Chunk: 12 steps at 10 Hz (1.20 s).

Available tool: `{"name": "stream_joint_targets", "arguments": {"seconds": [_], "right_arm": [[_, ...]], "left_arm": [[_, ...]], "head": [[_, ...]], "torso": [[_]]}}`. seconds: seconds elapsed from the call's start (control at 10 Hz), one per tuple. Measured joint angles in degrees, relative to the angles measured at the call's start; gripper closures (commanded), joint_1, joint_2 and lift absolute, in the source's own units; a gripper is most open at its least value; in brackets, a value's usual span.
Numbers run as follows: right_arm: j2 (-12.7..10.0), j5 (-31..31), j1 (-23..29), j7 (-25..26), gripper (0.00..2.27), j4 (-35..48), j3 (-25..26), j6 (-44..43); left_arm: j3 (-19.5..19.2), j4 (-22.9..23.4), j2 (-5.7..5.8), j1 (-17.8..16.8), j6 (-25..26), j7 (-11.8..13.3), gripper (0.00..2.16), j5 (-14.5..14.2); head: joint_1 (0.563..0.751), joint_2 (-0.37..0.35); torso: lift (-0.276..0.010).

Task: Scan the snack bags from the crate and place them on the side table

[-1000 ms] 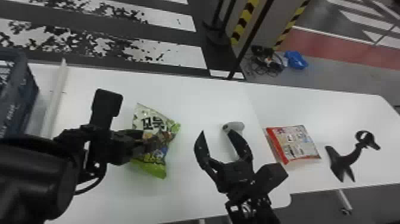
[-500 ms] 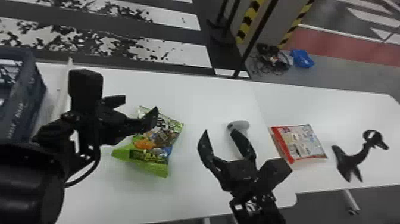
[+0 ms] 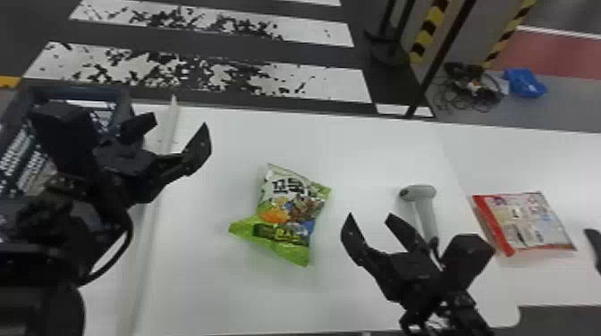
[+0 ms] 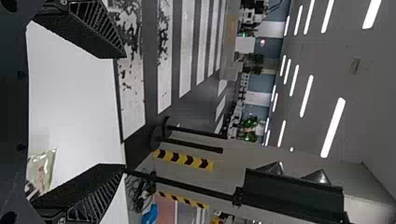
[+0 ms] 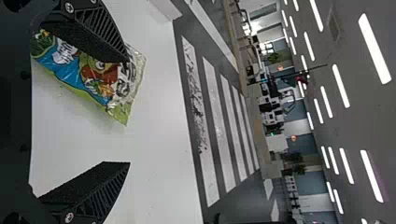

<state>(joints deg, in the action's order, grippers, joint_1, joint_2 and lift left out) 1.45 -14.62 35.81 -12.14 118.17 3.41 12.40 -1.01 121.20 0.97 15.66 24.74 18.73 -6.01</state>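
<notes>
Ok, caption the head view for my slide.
Green bag lies on the table between two open claws, scanner to its right.

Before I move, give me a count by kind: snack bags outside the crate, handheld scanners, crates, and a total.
Snack bags: 2, the green bag and the red-and-white bag
Handheld scanner: 1
Crate: 1
Total: 4

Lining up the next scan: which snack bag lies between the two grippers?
The green bag, left of the scanner. The red-edged bag lies to the scanner's right, beyond the right gripper.
</notes>
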Motion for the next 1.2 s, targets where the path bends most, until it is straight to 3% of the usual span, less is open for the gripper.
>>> {"name": "stream_joint_targets", "arguments": {"seconds": [0.3, 0.7, 0.9, 1.2], "right_arm": [[-0.19, -3.56, -0.45, -2.01, 0.1, 3.41, 1.06, 14.43], [-0.5, -13.04, -3.54, -9.02, 0.09, 3.85, 3.7, 31.61], [-0.57, -14.99, -6.07, -10.88, 0.09, 2.49, 4.42, 37.53], [-0.49, -15.02, -10.57, -11.39, 0.09, -1.76, 4.77, 41.32]], "left_arm": [[-8.17, 1.35, 0.91, 5.47, -9.57, -0.75, 0.04, -1.27], [-14.09, 1.13, 0.69, 10.35, -18.99, 0.29, 0.04, -3.32], [-15.48, 1.18, 0.42, 11.79, -20.47, 0.98, 0.04, -4.6], [-15.69, 1.14, 0.17, 12.67, -20.46, 1.86, 0.04, -5.51]], "head": [[0.695, 0.073], [0.695, 0.216], [0.695, 0.261], [0.695, 0.262]], "torso": [[-0.094], [-0.094], [-0.094], [-0.094]]}}
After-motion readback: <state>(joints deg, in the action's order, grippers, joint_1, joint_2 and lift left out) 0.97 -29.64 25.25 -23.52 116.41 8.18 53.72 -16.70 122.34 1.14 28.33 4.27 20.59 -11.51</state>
